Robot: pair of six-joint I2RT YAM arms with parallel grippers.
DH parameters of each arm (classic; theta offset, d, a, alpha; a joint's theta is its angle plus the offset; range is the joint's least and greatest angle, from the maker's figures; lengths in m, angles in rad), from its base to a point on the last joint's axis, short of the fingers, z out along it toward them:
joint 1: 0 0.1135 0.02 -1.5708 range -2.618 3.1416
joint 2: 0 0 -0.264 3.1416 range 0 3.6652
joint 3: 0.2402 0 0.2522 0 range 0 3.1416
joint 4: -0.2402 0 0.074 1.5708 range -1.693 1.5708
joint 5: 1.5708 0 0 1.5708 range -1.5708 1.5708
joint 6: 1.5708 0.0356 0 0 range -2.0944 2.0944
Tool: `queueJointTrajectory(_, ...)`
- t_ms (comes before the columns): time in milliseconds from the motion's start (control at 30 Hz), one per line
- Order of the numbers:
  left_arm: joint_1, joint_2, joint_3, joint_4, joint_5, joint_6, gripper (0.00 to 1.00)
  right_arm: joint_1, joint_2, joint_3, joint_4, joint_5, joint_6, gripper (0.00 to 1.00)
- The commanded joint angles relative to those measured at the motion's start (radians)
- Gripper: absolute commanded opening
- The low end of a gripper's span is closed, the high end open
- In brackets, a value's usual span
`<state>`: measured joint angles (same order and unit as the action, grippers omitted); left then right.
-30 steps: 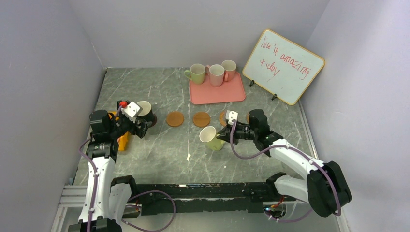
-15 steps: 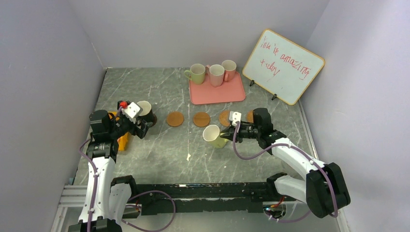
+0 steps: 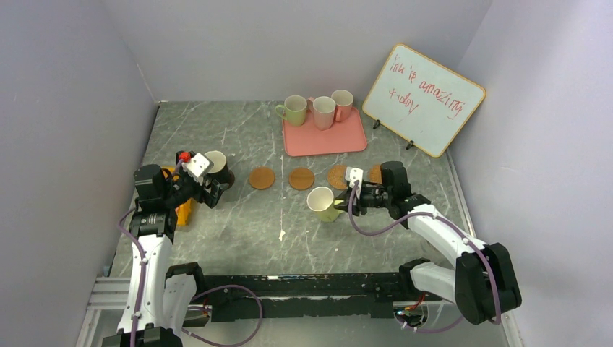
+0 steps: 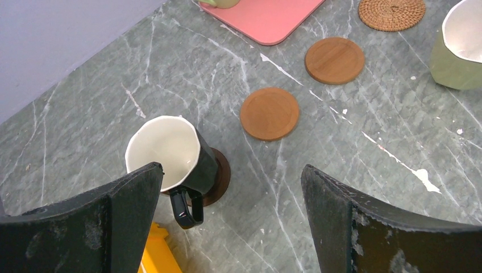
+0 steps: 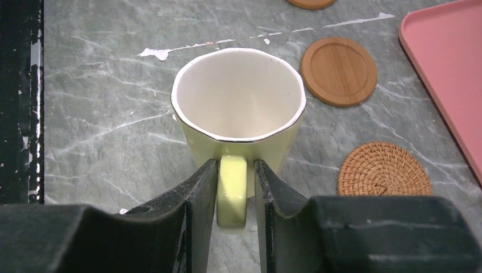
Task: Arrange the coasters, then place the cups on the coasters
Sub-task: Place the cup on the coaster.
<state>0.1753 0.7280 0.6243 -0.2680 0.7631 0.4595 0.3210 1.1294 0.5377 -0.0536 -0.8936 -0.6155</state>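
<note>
A pale green cup (image 3: pixel 322 202) (image 5: pixel 239 114) leans to the left over the bare table, in front of the row of coasters. My right gripper (image 3: pixel 347 200) (image 5: pixel 236 165) has its jaws either side of the cup's handle, slightly apart, with a thin gap at one finger. A black cup (image 3: pixel 217 166) (image 4: pixel 165 151) sits on the dark coaster (image 4: pixel 219 176). My left gripper (image 3: pixel 212 189) (image 4: pixel 230 170) hangs wide open just in front of it, holding nothing. Two wooden coasters (image 3: pixel 262 178) (image 3: pixel 301 178) and a woven coaster (image 3: pixel 337 176) lie in a line.
A pink tray (image 3: pixel 340 136) at the back holds a green cup (image 3: pixel 294 110) and two pink cups (image 3: pixel 324 112). A whiteboard (image 3: pixel 423 100) leans at the back right. A yellow object (image 4: pixel 159 256) lies by the left gripper. Another coaster (image 3: pixel 374 173) is half hidden behind the right arm.
The right arm has moved the green cup slightly to the right. Its jaws have loosened round the handle. The left arm has not moved.
</note>
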Motion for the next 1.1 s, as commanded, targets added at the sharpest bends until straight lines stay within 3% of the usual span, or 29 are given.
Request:
queueJointTrajectory(0,0.006,-0.013,0.002,0.000,0.033,0.022,0.96,-0.013,-0.007,0.039,-0.008,-0.036,-0.035,0.34)
queueJointTrajectory(200,0.006,-0.015,0.003,-0.002,0.032,0.023,0.96,-0.024,-0.025,0.037,-0.013,-0.049,-0.038,0.36)
queueJointTrajectory(433,0.006,-0.010,0.005,-0.007,0.037,0.026,0.96,-0.025,-0.020,0.053,-0.075,-0.042,-0.083,0.46)
queueJointTrajectory(833,0.006,0.017,0.015,-0.024,0.054,0.040,0.96,-0.025,-0.042,0.085,-0.200,0.022,-0.152,0.48)
queueJointTrajectory(1067,0.006,0.023,0.018,-0.029,0.056,0.044,0.96,-0.023,-0.037,0.097,-0.228,0.041,-0.156,0.56)
